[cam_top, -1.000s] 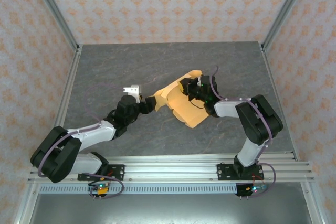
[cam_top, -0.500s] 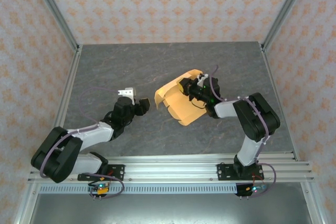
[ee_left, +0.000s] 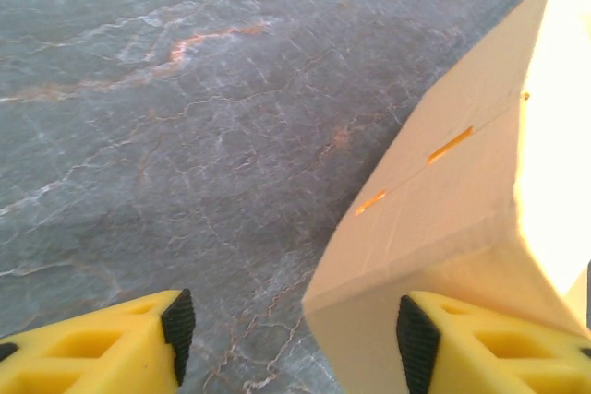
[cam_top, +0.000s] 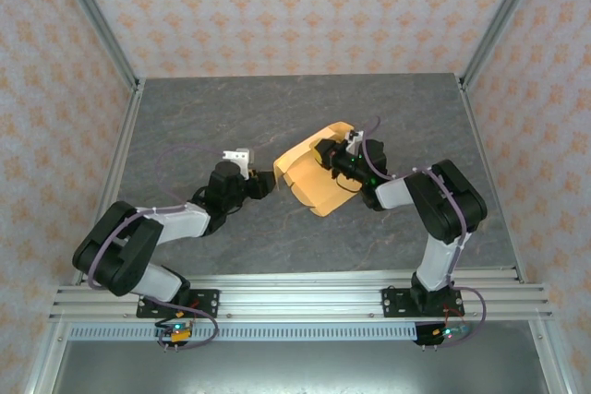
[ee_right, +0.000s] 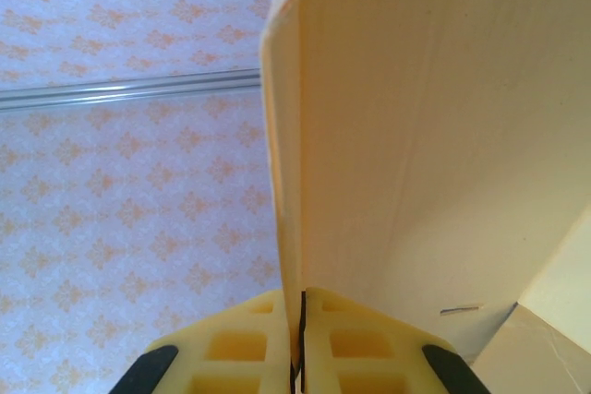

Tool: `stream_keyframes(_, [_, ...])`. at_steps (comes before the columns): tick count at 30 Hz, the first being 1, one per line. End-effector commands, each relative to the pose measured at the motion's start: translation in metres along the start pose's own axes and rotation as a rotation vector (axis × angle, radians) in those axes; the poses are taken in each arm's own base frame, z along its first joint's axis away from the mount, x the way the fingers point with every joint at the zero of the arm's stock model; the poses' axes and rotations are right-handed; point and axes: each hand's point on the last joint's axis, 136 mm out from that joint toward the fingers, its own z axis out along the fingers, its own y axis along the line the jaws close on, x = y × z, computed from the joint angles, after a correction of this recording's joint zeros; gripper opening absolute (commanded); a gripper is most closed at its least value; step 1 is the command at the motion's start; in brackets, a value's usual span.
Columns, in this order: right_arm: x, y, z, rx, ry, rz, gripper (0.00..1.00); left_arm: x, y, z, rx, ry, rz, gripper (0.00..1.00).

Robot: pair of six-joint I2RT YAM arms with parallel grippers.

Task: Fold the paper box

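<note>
The paper box (cam_top: 309,177) is a partly folded tan-yellow cardboard cut-out, lifted and tilted at the table's middle. My right gripper (cam_top: 334,156) is shut on its far side panel; in the right wrist view the jaws (ee_right: 300,329) pinch the thin edge of the cardboard (ee_right: 434,136), which rises upward. My left gripper (cam_top: 263,182) stands open at the box's left corner. In the left wrist view the folded corner of the box (ee_left: 471,173) reaches in between the open fingers (ee_left: 138,348), close to the right-hand finger.
The box and both grippers are over a grey marbled tabletop (cam_top: 231,117). Metal frame posts (cam_top: 120,163) and patterned walls close it in on three sides. An aluminium rail (cam_top: 295,288) carries the arm bases at the near edge.
My left gripper let go of the box's left flap, drew back, then came forward again to the box's left corner, open. The box tilted and shifted slightly in the right gripper.
</note>
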Motion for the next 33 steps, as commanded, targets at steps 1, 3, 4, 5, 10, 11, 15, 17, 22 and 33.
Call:
stream_keyframes(1, [0.002, 0.007, -0.002, -0.058, 0.007, -0.052, 0.10, -0.006, -0.015, 0.011, 0.066, -0.004, 0.038, 0.57])
stream_keyframes(3, [0.003, 0.002, -0.002, -0.053, 0.011, -0.050, 0.10, -0.002, -0.018, 0.015, 0.073, 0.004, 0.049, 0.52])
stream_keyframes(4, [0.003, -0.001, -0.001, -0.047, 0.011, -0.049, 0.10, -0.001, -0.020, 0.018, 0.078, 0.007, 0.055, 0.49])
stream_keyframes(5, [0.002, -0.003, -0.001, -0.045, 0.010, -0.050, 0.10, -0.001, -0.022, 0.020, 0.083, 0.012, 0.063, 0.47])
stream_keyframes(10, [0.003, -0.011, -0.001, -0.036, 0.013, -0.044, 0.09, -0.001, -0.036, 0.024, 0.100, 0.021, 0.120, 0.41])
stream_keyframes(11, [0.002, -0.012, -0.001, -0.033, 0.012, -0.042, 0.09, -0.002, -0.038, 0.025, 0.103, 0.024, 0.127, 0.39])
stream_keyframes(15, [0.002, -0.013, 0.000, -0.041, 0.010, -0.032, 0.09, -0.004, -0.044, 0.027, 0.112, 0.025, 0.139, 0.36])
stream_keyframes(17, [0.002, -0.014, 0.000, -0.038, 0.010, -0.033, 0.09, -0.003, -0.047, 0.030, 0.116, 0.024, 0.141, 0.34])
stream_keyframes(22, [0.001, -0.018, -0.001, -0.041, 0.002, -0.014, 0.09, 0.002, -0.055, 0.037, 0.116, 0.032, 0.152, 0.31])
stream_keyframes(33, [0.009, -0.024, 0.003, -0.035, -0.068, 0.061, 0.08, 0.006, -0.056, 0.047, 0.058, -0.006, 0.112, 0.29])
